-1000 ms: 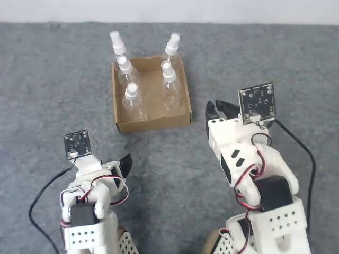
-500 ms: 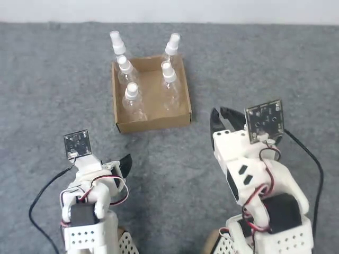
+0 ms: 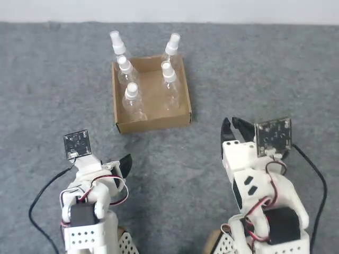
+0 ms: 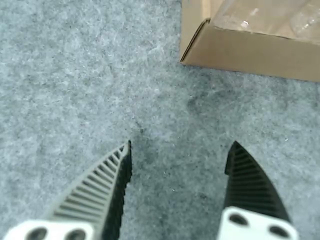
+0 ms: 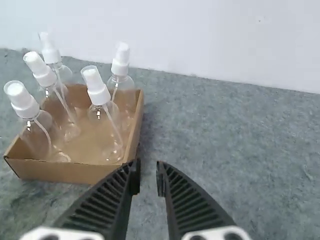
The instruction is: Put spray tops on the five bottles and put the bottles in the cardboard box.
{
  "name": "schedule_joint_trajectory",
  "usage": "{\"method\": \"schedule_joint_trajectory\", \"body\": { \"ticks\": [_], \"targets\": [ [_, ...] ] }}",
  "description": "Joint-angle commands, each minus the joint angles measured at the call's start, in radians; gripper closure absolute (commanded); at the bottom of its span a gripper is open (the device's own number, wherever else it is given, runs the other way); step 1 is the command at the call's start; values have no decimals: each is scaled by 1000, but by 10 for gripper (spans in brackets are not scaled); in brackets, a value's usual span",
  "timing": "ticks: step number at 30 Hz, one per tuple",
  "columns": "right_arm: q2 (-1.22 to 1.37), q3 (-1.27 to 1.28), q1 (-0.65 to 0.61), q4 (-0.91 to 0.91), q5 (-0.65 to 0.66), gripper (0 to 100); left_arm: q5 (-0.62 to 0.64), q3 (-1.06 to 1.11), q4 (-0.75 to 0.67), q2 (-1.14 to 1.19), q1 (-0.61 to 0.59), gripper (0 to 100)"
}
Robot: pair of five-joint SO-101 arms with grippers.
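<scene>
High view puts my two arms at the near edge of the table (image 3: 286, 63), well apart from the work. My left gripper (image 4: 177, 150) hangs low over the bare grey covering. Its jaws are spread wide with nothing between them, and the near corner of the cardboard box (image 3: 153, 123) is just ahead of it. My right gripper (image 5: 147, 172) sits higher and points at the box from the near right. Its jaws are barely parted, with a thin gap and no load. I read the left as parked clear and the right as still backing away so nothing gets knocked.

Farther on, the box sits open-topped toward the far edge, a little left of the middle. The bottles (image 3: 133, 106) stand upright in it, each wearing a white spray top (image 3: 131, 90). One is near the front left, two are in the middle row and two are at the far wall. The far pair's bases are hidden, but from the right wrist view I judge they are inside too. Standing them upright and spaced keeps the tops from tangling. By my reckoning the task is finished or all but.
</scene>
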Motion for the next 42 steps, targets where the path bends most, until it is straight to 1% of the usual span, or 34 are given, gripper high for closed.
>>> {"method": "schedule_joint_trajectory", "body": {
  "ticks": [1,12,18,24,31,42],
  "targets": [
    [-81,48,21,-30,44,987,-5,-8,5,-17,2,717],
    [-318,255,21,-31,60,978,-5,-8,5,-17,2,717],
    [-314,354,21,-31,51,837,-5,-8,5,-17,2,717],
    [-314,439,21,-31,-28,774,-5,-8,5,-17,2,717],
    [-314,523,21,-31,-32,745,-5,-8,5,-17,2,717],
    [-314,655,21,-31,-31,747,-5,-8,5,-17,2,717]
  ]
}}
